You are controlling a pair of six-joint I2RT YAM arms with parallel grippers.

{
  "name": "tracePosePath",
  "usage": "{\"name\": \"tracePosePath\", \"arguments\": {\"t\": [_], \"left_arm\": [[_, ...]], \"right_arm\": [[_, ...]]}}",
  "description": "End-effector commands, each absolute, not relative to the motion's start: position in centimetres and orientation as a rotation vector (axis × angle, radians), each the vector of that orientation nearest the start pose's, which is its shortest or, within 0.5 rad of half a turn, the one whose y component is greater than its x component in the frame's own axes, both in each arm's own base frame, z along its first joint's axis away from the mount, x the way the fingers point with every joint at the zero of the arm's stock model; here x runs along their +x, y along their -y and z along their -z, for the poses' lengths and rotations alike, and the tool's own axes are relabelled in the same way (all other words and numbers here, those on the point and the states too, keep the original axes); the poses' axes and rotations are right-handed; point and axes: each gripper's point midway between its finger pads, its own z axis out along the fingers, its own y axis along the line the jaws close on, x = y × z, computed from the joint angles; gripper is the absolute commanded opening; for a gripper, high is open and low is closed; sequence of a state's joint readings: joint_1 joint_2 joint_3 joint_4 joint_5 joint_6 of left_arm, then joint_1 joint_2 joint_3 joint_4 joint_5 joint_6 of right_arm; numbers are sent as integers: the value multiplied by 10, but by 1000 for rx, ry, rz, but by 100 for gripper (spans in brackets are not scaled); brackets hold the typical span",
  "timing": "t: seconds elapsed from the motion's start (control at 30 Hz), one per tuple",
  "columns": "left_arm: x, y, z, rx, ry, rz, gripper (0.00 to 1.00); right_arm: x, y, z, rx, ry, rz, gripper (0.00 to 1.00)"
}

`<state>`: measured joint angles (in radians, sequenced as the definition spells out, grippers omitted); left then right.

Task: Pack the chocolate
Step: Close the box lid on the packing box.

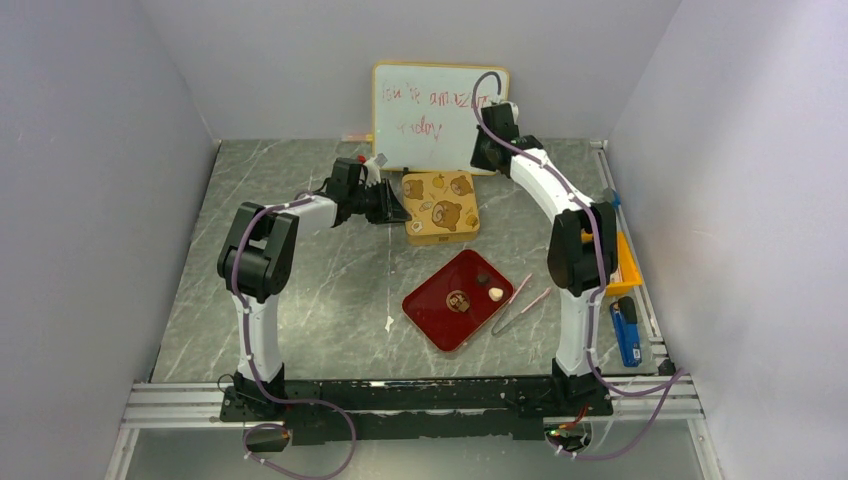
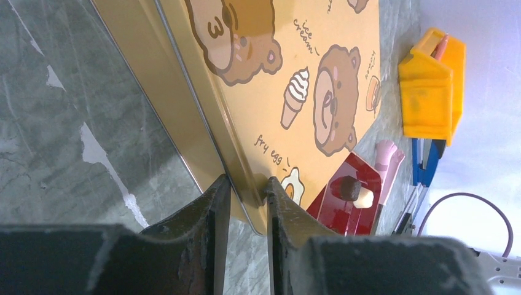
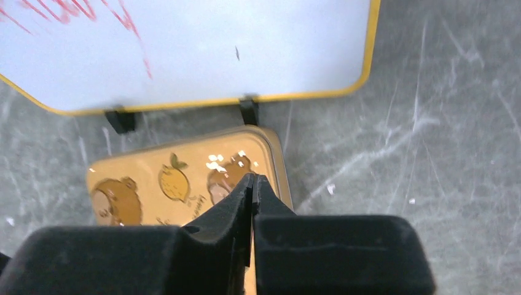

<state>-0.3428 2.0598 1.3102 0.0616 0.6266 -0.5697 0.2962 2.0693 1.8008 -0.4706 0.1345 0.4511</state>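
The left arm (image 1: 262,330) and right arm (image 1: 545,180) are built of white links and black joints; purple cables (image 2: 468,195) are attached; matte black fingers (image 2: 209,233) are fitted.

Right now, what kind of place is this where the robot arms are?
Most likely a robot lab test booth, not a home. Plain white walls box in a marble-look table, two robot arms are bolted to a metal rail at its near edge, and a small whiteboard stands at the back.
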Motion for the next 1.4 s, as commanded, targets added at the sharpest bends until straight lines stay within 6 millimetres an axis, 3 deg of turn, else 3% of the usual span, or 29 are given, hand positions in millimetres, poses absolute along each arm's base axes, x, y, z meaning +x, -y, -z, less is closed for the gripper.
{"name": "tracePosePath", "arguments": {"t": [0.0,0.2,0.3,0.4,0.57,0.67,0.8,1.37], "left_arm": [[371,261,19,28,-2734,1036,5],[374,262,20,29,-2736,1028,5],[375,262,20,27,-2737,1026,5],[375,262,20,27,-2737,1023,5],[377,261,19,24,-2735,1021,5],[377,260,19,24,-2735,1019,5],[378,258,18,21,-2733,1017,5],[384,254,13,10,-2718,966,7]], "right_arm": [[552,-156,-160,205,-2264,-174,1],[559,-171,-158,139,-2274,-156,0],[561,-181,-145,110,-2298,-158,0],[558,-190,-119,88,-2359,-153,0],[539,-191,-57,92,-2498,-104,0],[529,-191,-42,96,-2523,-105,0],[530,-191,-51,100,-2495,-106,0],[557,-197,-157,77,-2231,-157,0]]}}
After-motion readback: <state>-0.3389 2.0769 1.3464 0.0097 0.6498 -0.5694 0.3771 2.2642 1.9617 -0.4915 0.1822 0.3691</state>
